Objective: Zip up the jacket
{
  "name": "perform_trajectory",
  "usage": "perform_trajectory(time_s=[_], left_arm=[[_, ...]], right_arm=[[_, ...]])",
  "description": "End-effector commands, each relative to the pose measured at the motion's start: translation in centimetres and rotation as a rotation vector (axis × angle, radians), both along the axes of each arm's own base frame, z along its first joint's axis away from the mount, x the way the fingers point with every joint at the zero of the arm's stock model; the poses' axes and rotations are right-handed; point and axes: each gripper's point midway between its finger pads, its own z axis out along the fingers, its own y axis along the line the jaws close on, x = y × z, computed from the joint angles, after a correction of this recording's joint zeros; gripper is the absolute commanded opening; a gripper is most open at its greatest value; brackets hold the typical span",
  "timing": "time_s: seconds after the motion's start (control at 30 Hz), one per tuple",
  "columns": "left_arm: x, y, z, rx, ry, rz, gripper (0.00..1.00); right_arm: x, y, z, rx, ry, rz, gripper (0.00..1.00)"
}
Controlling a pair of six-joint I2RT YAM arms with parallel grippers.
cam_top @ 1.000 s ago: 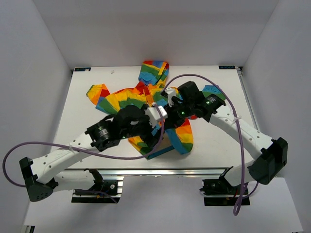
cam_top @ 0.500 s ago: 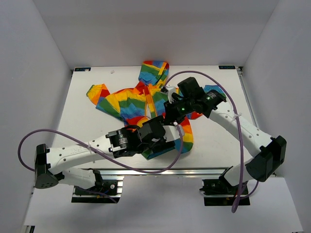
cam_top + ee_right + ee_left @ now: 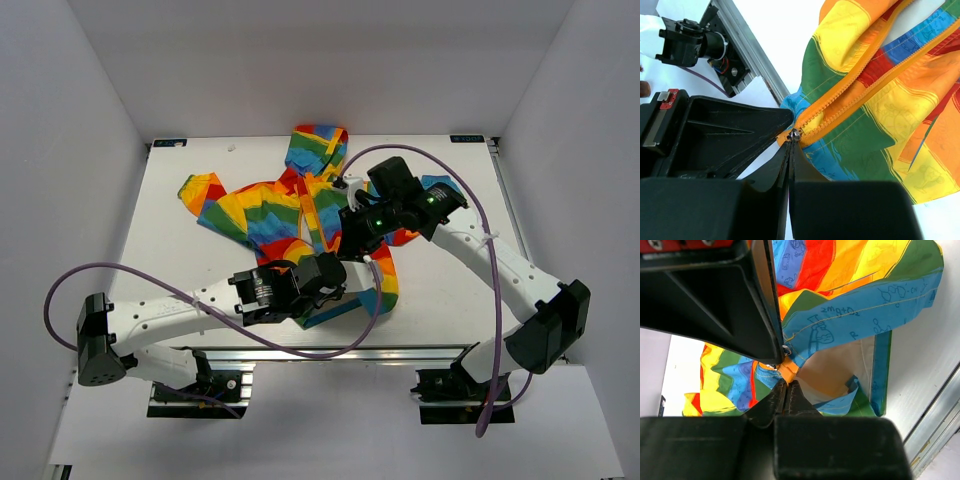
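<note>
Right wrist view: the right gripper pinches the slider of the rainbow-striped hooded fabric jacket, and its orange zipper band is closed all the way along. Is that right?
Not quite. The right gripper does pinch the slider of the rainbow-striped hooded fabric jacket, but the orange zipper band is open: beyond the slider its two halves run apart. The right wrist view shows this.

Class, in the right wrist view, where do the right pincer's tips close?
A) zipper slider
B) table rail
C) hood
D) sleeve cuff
A: the right pincer is shut right at the metal slider of the jacket.
</note>
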Motion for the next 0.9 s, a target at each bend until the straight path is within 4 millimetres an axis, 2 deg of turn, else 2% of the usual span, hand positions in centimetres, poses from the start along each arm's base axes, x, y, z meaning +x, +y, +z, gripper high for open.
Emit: perform_trajectory(time_s=[0.0, 0.1, 0.27, 0.33, 0.47, 0.57, 0.67, 0.7, 0.73, 0.77, 0.8, 0.83, 0.87], left_arm=[[-0.6, -0.6, 0.9, -0.054, -0.006, -0.032, 0.00], [-1.0, -0.7, 1.4, -0.087, 0.001, -0.054, 0.00], [-1.9, -0.3, 2.9, -0.193, 0.024, -0.058, 0.00], [-2.3, -0.3, 3.4, -0.239, 0.034, -0.069, 0.00], [-3.4, -0.3, 3.8, -0.303, 0.071, -0.109, 0.00], [-3.9, -0.1, 3.7, -0.321, 0.107, -0.101, 0.00], [-4.2, 0.1, 3.2, -0.329, 0.138, -0.086, 0.00], [-4.3, 0.1, 3.0, -0.331, 0.151, -0.082, 0.00], [-4.5, 0.0, 2.8, -0.330, 0.162, -0.086, 0.00], [-4.7, -0.1, 2.5, -0.328, 0.175, -0.094, 0.00], [-5.1, -0.3, 2.1, -0.330, 0.200, -0.104, 0.00], [-5.4, -0.4, 1.8, -0.331, 0.217, -0.108, 0.00], [-5.6, -0.7, 1.7, -0.344, 0.226, -0.122, 0.00]], right_arm=[[0.8, 0.8, 1.9, 0.053, -0.044, -0.011, 0.00], [1.8, 0.8, 1.3, 0.031, -0.076, -0.029, 0.00], [5.4, -0.7, -0.8, -0.106, -0.211, -0.155, 0.00], [6.4, -0.6, -0.7, -0.101, -0.265, -0.166, 0.00], [6.5, 0.0, -0.4, -0.061, -0.285, -0.152, 0.00], [7.7, -0.2, -0.9, -0.081, -0.332, -0.186, 0.00], [10.0, -0.5, -2.0, -0.147, -0.385, -0.238, 0.00], [11.4, -0.8, -2.1, -0.176, -0.424, -0.284, 0.00], [12.4, -0.6, -3.2, -0.205, -0.435, -0.286, 0.00], [13.3, -0.7, -3.3, -0.224, -0.458, -0.311, 0.00], [15.1, -0.8, -2.8, -0.239, -0.514, -0.364, 0.00], [16.1, -0.6, -3.8, -0.263, -0.522, -0.372, 0.00], [17.3, -0.8, -3.6, -0.277, -0.561, -0.402, 0.00]])
